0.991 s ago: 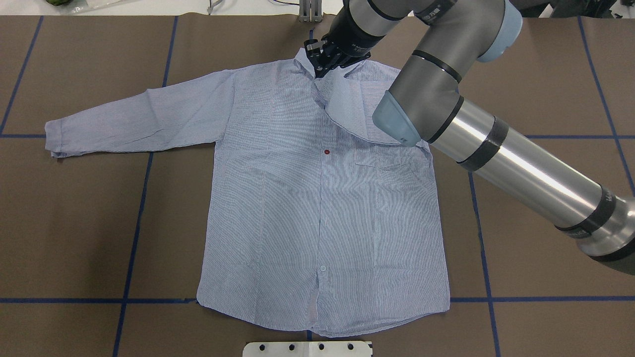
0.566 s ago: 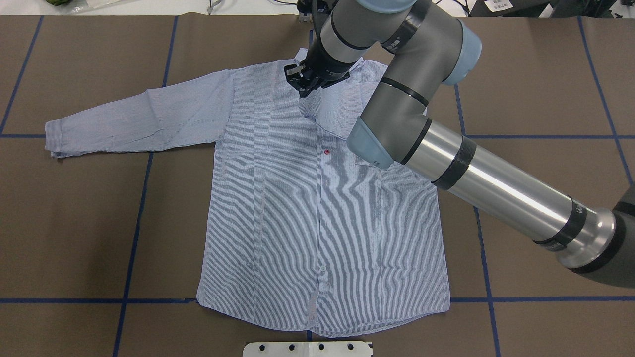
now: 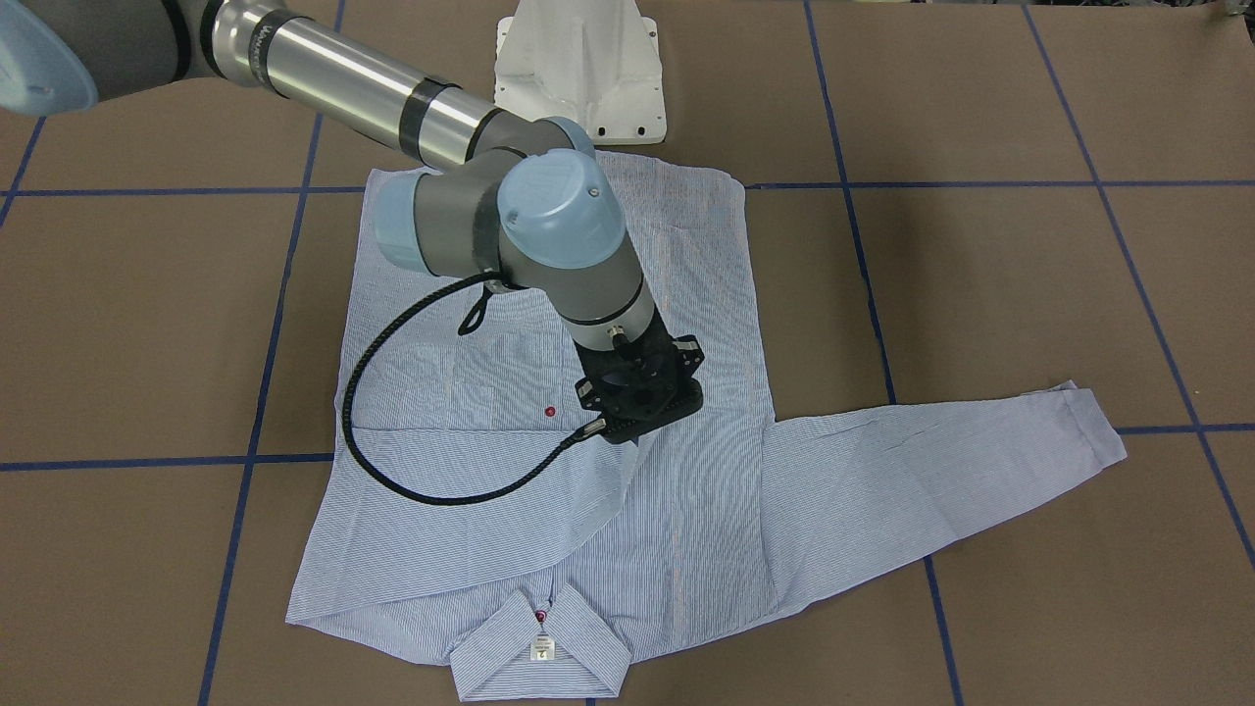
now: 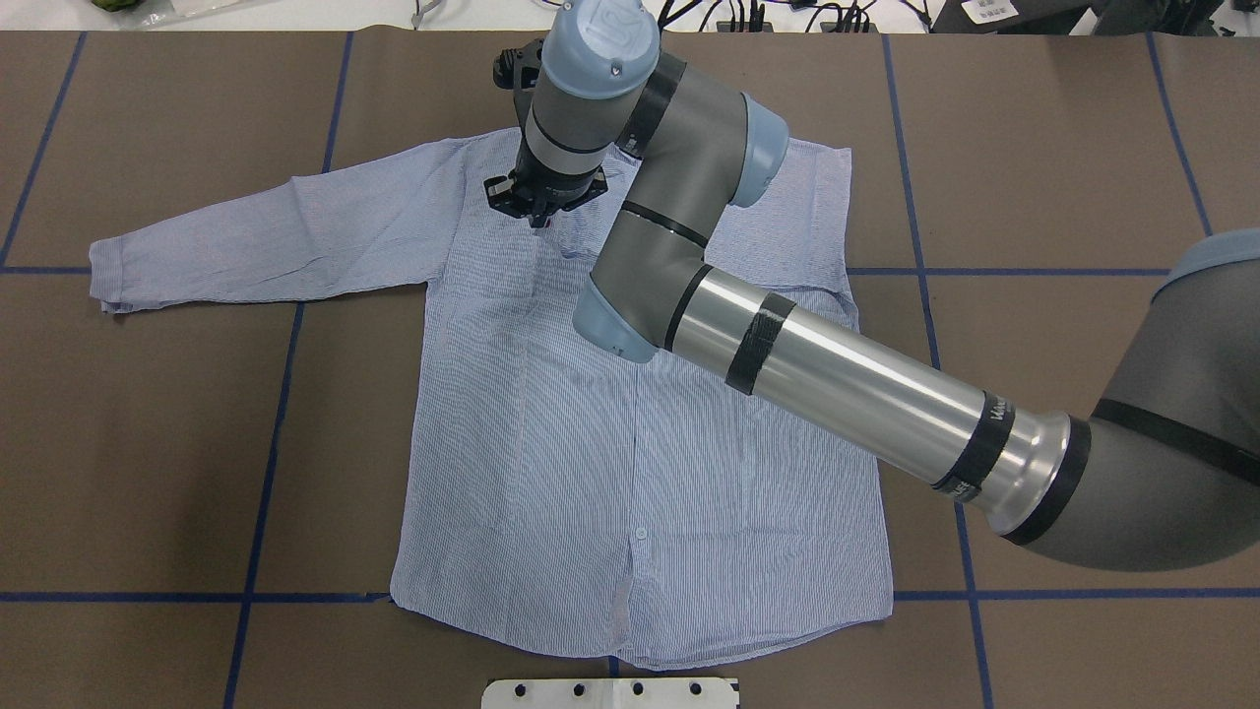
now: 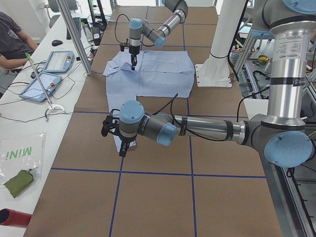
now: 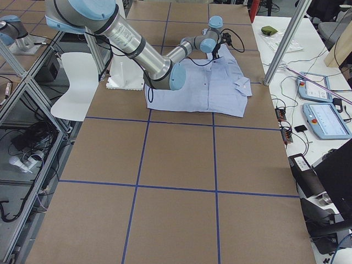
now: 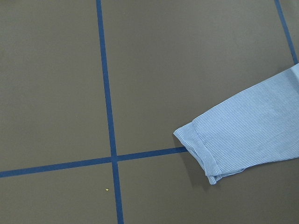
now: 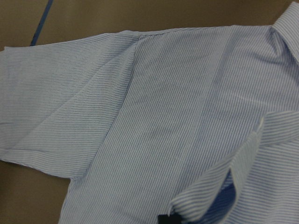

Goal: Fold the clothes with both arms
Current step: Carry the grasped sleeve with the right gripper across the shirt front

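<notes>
The light blue striped shirt (image 4: 591, 443) lies front up on the brown table, collar (image 3: 539, 652) at the far side. Its right sleeve (image 4: 266, 231) is spread out flat. My right gripper (image 4: 538, 215) is over the upper chest, left of the placket, shut on a fold of the shirt's left sleeve cloth drawn over the body; it also shows in the front view (image 3: 637, 431). The right wrist view shows pinched cloth (image 8: 210, 196) over the flat shirt. My left gripper (image 5: 118, 143) hovers over the right cuff (image 7: 205, 149); I cannot tell whether it is open.
The white pedestal base (image 3: 578, 69) stands at the table's near edge by the shirt hem. Blue tape lines (image 4: 266, 443) cross the brown surface. A side bench with tablets (image 5: 54, 61) and a seated operator (image 5: 12, 39) lies beyond the far edge.
My right gripper has moved left from the collar across the upper chest, dragging the sleeve cloth along. The right arm now lies further over the shirt's body.
</notes>
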You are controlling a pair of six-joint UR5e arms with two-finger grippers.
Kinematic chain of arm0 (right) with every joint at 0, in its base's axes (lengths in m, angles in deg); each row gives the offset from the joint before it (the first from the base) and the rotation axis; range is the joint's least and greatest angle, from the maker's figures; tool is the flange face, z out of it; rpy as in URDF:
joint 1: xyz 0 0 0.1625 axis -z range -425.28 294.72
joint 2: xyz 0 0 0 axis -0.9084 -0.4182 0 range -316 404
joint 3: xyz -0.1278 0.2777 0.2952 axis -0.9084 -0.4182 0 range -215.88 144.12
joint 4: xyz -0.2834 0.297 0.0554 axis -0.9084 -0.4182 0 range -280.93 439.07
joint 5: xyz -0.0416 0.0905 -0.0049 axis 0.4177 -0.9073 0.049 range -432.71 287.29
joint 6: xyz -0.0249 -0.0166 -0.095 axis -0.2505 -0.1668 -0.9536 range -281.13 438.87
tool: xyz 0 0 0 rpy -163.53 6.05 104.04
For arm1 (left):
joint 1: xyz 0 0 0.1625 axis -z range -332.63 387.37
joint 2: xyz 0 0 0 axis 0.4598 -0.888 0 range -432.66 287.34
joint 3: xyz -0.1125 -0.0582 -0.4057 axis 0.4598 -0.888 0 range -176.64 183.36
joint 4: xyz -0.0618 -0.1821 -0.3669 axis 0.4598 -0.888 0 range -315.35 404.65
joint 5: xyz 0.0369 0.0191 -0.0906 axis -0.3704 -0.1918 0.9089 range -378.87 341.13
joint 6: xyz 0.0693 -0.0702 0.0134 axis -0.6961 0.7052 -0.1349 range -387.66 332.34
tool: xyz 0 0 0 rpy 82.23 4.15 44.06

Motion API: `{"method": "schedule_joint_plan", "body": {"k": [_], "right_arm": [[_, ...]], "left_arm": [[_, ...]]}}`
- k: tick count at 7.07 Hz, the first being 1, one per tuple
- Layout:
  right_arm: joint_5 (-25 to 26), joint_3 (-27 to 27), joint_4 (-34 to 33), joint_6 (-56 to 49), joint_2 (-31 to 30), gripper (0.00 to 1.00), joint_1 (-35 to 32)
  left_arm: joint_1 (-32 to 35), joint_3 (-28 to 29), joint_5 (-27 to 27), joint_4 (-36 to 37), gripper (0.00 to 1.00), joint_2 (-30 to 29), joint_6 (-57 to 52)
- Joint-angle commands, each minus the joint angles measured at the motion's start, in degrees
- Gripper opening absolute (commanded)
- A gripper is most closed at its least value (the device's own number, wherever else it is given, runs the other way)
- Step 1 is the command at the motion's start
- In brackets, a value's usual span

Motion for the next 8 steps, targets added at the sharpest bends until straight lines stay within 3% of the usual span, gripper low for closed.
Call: {"method": "schedule_joint_plan", "body": {"k": [1, 4, 6, 8], "right_arm": [[5.36, -2.38, 2.54, 1.43, 1.54, 1.00, 2.16], [5.28, -1.59, 1.93, 6.36, 2.42, 1.00, 2.16], [5.01, 4.88, -8.21, 7.59, 1.99, 1.00, 1.73], [2.74, 11.74, -18.51, 6.80, -0.37, 1.00, -0.90]], "left_arm": [[-0.09, 0.17, 0.00, 0.00, 0.99, -0.35, 0.10], [-0.44, 2.53, 0.00, -4.02, 0.99, -0.70, 1.84], [-7.25, 6.05, -2.61, -17.76, 0.99, -0.87, 17.49], [-16.49, 11.05, -11.83, -30.97, 0.99, -0.87, 33.17]]}}
